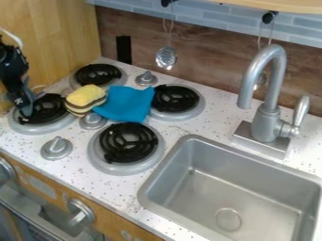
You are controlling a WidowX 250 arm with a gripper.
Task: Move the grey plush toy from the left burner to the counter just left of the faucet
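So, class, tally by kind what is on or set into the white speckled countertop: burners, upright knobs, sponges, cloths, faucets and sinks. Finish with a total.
Burners: 4
Upright knobs: 3
Yellow sponge: 1
Blue cloth: 1
Faucet: 1
Sink: 1
Total: 11

Cut off at the left edge: black arm; at the right: sink. Partly hidden behind the hand: leftmost burner.

Sponge & cloth among the 4 burners on bench, cloth R of sponge. Sink set in bench, R of burners; faucet behind sink. Utensil hangs at wall behind burners.
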